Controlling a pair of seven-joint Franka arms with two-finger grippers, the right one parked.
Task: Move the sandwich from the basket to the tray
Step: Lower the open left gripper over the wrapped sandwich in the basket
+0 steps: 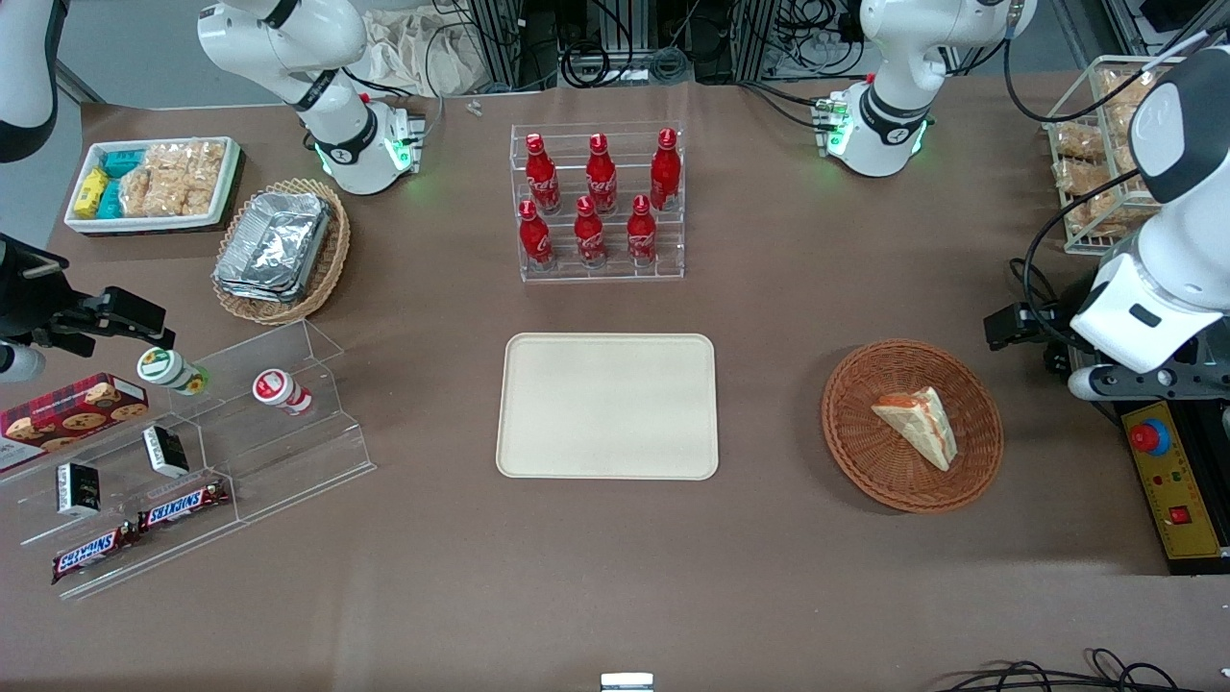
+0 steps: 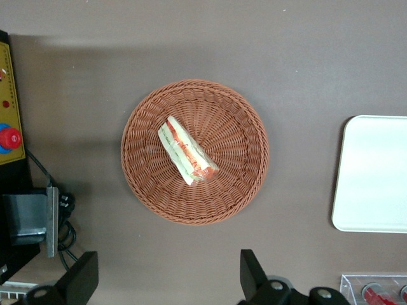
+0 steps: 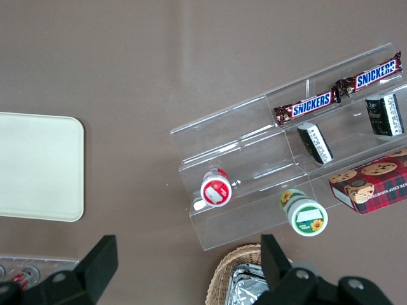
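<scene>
The sandwich [image 1: 919, 424], a pale triangular wedge with orange-red and green filling, lies in the round reddish-brown wicker basket [image 1: 858, 444]. The cream-beige tray [image 1: 607, 406] lies flat at the table's middle, bare. My left gripper [image 1: 1028, 332] hangs high above the table, beside the basket's rim and a little farther from the front camera than the sandwich. In the left wrist view the gripper [image 2: 168, 281] is open wide and holds nothing, well apart from the sandwich [image 2: 186, 150], the basket [image 2: 245, 184] and the tray [image 2: 375, 171].
A clear rack of red bottles [image 1: 599, 202] stands farther from the front camera than the tray. A yellow control box [image 1: 1174, 481] sits beside the basket at the working arm's end. Snack stands, a foil-tray basket [image 1: 281, 252] and a white snack tray lie toward the parked arm's end.
</scene>
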